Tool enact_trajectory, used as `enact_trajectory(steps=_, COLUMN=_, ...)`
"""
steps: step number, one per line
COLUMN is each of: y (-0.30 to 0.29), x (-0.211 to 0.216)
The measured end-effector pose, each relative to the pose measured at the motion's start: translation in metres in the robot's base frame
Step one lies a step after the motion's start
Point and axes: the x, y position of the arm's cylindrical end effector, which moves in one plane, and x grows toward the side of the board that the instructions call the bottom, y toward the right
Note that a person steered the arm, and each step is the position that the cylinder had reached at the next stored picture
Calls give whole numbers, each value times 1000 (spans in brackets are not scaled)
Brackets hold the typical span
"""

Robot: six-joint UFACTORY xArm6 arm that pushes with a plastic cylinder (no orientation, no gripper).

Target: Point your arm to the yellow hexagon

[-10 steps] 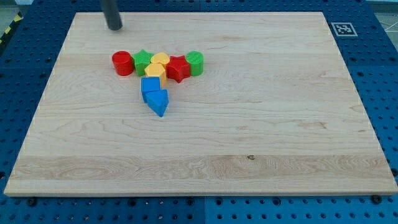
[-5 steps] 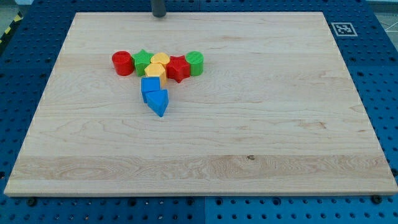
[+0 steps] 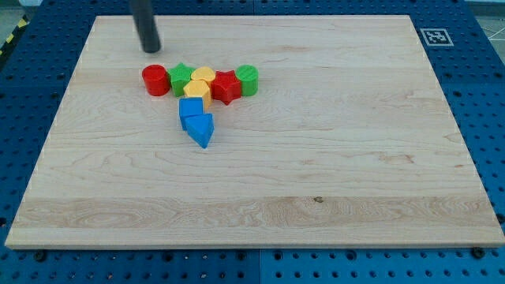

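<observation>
Worktop: pale wood board; every block sits in one tight cluster in its upper-left part.
My tip: the end effector is a bare rod, so it has no jaws to open and holds nothing; its end rests on the board just above the red cylinder, apart from it.
Red cylinder: leftmost block of the row, nearest my tip.
Green star: touching the red cylinder's right side.
Yellow hexagon: my reading of the lower of two yellow blocks, wedged between the green star and the red star; shape is hard to confirm at this size.
Second yellow block: directly above it, touching; outline unclear.
Blue blocks and: stacked toward the view's bottom under the yellows.
Red star and green cylinder: close off the row on the right.
Target relative to tip: to the view's right and slightly lower, near but with the green star partly between.
Risk: a straight diagonal run could clip the green star or red cylinder and scatter the row; I could also settle on the wrong yellow block, since the two touch.
</observation>
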Motion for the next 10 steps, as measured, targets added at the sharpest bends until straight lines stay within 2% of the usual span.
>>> enact_trajectory(steps=1, y=-26, x=25)
enact_trajectory(steps=3, y=-33, x=126)
enact_trajectory(steps=7, y=-32, x=140)
enact_trajectory(steps=9, y=-30, x=108)
enact_trajectory(steps=10, y=-30, x=125)
